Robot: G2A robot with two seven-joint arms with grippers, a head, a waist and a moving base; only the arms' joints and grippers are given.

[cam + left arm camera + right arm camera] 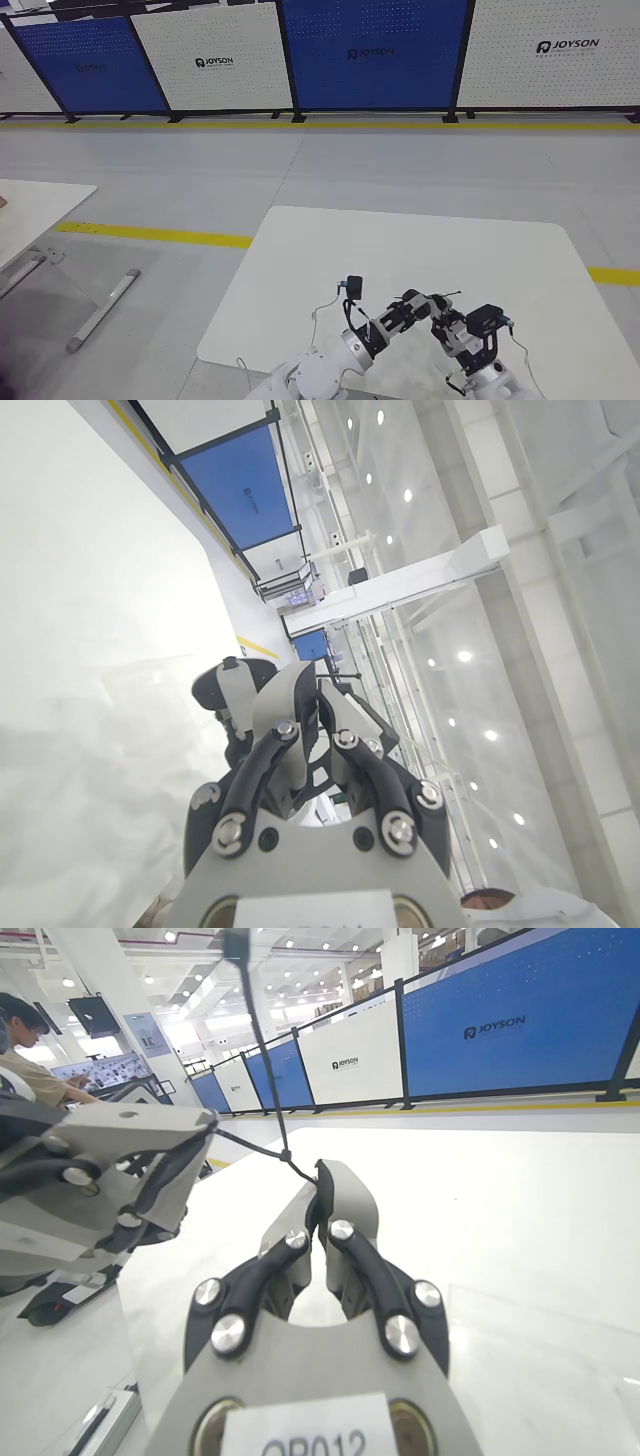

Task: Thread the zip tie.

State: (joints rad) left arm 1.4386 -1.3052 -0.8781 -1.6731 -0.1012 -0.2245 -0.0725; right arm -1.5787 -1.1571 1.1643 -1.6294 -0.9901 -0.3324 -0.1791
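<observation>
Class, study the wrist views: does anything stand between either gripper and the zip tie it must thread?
Nothing visible does. The right gripper has its jaws shut on the black zip tie, and the left gripper is shut on its strap close by, both held above the white table.

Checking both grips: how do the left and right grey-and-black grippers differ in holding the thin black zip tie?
The left gripper is rolled sideways to the white table; the right gripper sits level. The right gripper grips the thin black zip tie close to its junction, the left gripper farther out. Both are shut on it at their tips.
</observation>
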